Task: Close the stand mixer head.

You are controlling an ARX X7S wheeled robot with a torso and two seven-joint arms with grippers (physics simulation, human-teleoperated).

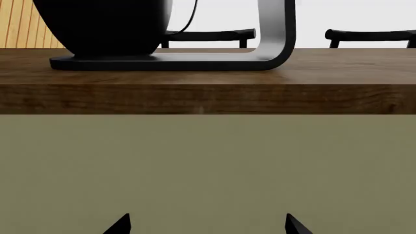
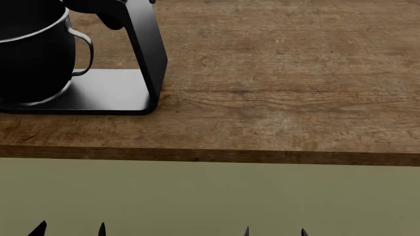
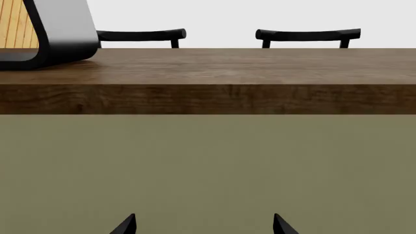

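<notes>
The black stand mixer stands at the far left of the wooden countertop [image 2: 276, 98]. Its slim column [image 2: 147, 54] rises from a flat base [image 2: 108, 91] that carries the black bowl with silver rim [image 2: 33, 54]. Only a small black rounded piece of the stand mixer head [image 2: 98, 10] shows at the top edge; the rest is out of view. The left wrist view shows the bowl [image 1: 104, 24] and column [image 1: 276, 29]; the right wrist view shows the column [image 3: 65, 24]. My left gripper [image 2: 70, 230] [image 1: 208, 226] and right gripper [image 2: 274, 232] [image 3: 204, 226] are open and empty, low before the counter front.
The counter's thick wooden edge [image 1: 208, 97] overhangs an olive cabinet front [image 2: 210, 196] facing both grippers. Two black chair backs [image 3: 140, 35] [image 3: 305, 34] stand behind the counter. A wood-slat wall [image 3: 13, 24] is at the far left.
</notes>
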